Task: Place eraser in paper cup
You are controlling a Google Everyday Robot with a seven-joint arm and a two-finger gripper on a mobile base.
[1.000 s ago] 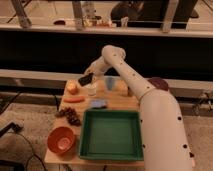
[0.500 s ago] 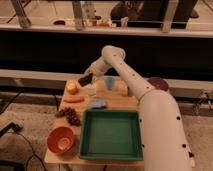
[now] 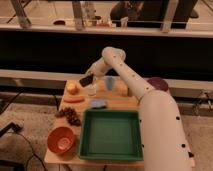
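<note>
My gripper point(image 3: 86, 80) hangs over the back left of the wooden table, at the end of the white arm that reaches in from the right. It is shut on the eraser point(image 3: 85, 80), a small dark block held tilted. The paper cup point(image 3: 92, 90), small and white, stands just below and slightly right of the gripper, between the yellow fruit and the pale blue cup. The eraser is above the cup, not in it.
A yellow fruit point(image 3: 72, 88) and a carrot point(image 3: 74, 99) lie left of the cup. A pale blue cup point(image 3: 110, 82), a yellow block point(image 3: 121, 89), a blue cloth lump point(image 3: 98, 103), dark grapes point(image 3: 70, 115), an orange bowl point(image 3: 61, 139) and a green tray point(image 3: 86, 134) share the table.
The gripper with the eraser has sunk slightly toward the paper cup. Everything on the table stays where it was.
</note>
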